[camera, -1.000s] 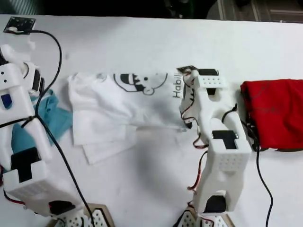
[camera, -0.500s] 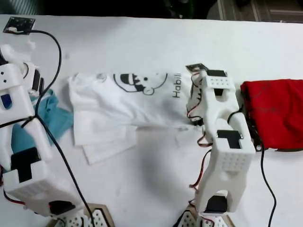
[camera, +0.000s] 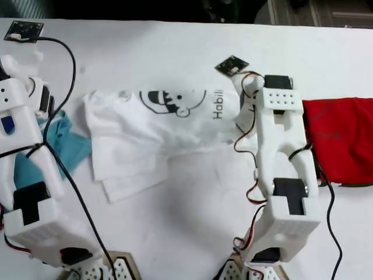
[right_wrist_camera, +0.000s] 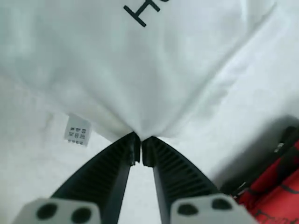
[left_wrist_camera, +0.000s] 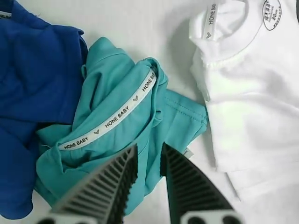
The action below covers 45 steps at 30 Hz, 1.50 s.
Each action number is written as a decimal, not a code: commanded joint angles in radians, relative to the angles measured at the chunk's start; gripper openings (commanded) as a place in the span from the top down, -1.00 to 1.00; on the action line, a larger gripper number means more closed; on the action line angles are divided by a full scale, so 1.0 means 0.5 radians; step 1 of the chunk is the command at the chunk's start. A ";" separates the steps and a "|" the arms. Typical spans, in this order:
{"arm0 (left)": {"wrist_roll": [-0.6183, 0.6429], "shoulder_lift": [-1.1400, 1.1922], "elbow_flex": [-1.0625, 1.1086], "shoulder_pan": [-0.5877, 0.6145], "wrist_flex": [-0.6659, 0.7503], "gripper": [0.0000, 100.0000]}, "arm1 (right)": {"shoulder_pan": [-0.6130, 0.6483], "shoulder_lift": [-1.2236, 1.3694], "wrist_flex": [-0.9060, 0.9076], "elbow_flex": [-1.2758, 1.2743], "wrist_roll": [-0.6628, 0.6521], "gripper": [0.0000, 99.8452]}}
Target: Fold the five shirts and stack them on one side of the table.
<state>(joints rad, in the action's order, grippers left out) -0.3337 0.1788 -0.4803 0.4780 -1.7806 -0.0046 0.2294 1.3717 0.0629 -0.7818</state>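
A white shirt (camera: pixel 157 128) with a printed face and black lettering lies partly folded across the middle of the table. My right gripper (camera: pixel 239 129) is at its right edge, shut on a pinch of the white shirt (right_wrist_camera: pixel 140 60); the cloth gathers into creases at the right gripper (right_wrist_camera: pixel 140 140). A red shirt (camera: pixel 341 140) lies folded at the table's right side. At the left, a teal shirt (camera: pixel 67 146) lies crumpled beside my left arm (camera: pixel 23 146). My left gripper (left_wrist_camera: pixel 148 156) hovers over the teal shirt (left_wrist_camera: pixel 117 107), slightly open and holding nothing, with a blue shirt (left_wrist_camera: pixel 32 84) next to it.
A black cable (camera: pixel 70 58) runs from the far left corner down past the left arm. The red shirt (right_wrist_camera: pixel 271 200) lies close beside the right gripper. A small care tag (right_wrist_camera: pixel 77 129) hangs from the white shirt's hem. Bare white table (camera: pixel 192 221) stretches in front of the shirt.
The right arm has moved right and away from the front edge, drawing the white shirt's right edge with it. The left arm has not moved.
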 commanded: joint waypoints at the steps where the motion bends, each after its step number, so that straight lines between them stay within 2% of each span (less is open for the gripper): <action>1: 0.003 -0.109 -0.012 0.005 -0.006 0.79 | -0.143 0.035 -0.115 0.006 -0.126 0.97; 8: 0.003 -0.109 -0.012 0.002 -0.006 0.79 | -0.186 0.167 -0.112 0.009 -0.193 0.94; 10: 0.003 -0.109 -0.012 0.002 -0.009 0.79 | -0.161 0.130 -0.029 0.055 -0.193 0.81; 16: 0.003 -0.115 -0.009 -0.029 -0.012 0.79 | -0.081 0.038 0.434 0.356 -0.190 0.24; 18: 0.003 -0.115 -0.009 -0.057 -0.015 0.79 | -0.023 0.032 0.603 0.476 -0.190 0.19; 21: 0.012 -0.213 -0.009 -0.075 -0.015 0.79 | 0.140 0.011 0.704 0.537 -0.144 0.33; 26: 0.015 -0.437 -0.009 -0.002 -0.012 0.80 | 0.440 -0.048 0.698 0.537 0.172 0.92; 27: 0.015 -0.474 -0.009 0.041 -0.012 0.80 | 0.526 -0.048 0.698 0.537 0.227 0.99; 29: 0.015 -0.542 -0.009 0.137 -0.012 0.80 | 0.695 -0.038 0.698 0.534 0.368 0.89; 34: 0.015 -0.674 -0.006 0.410 -0.012 0.93 | 1.171 0.069 0.640 0.540 0.635 0.96; 38: 0.015 -0.741 -0.006 0.594 -0.012 0.94 | 1.502 0.256 0.453 0.543 0.890 0.96; 41: 0.015 -0.781 -0.006 0.680 -0.012 0.94 | 1.653 0.394 0.213 0.537 1.019 0.96; 45: 0.015 -0.824 -0.006 0.753 -0.012 0.94 | 1.775 0.649 0.017 0.540 1.056 0.96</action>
<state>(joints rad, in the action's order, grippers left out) -0.3337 -0.1880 -0.4803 0.8293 -1.7806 0.8424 0.5086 1.4346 0.2977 -0.2693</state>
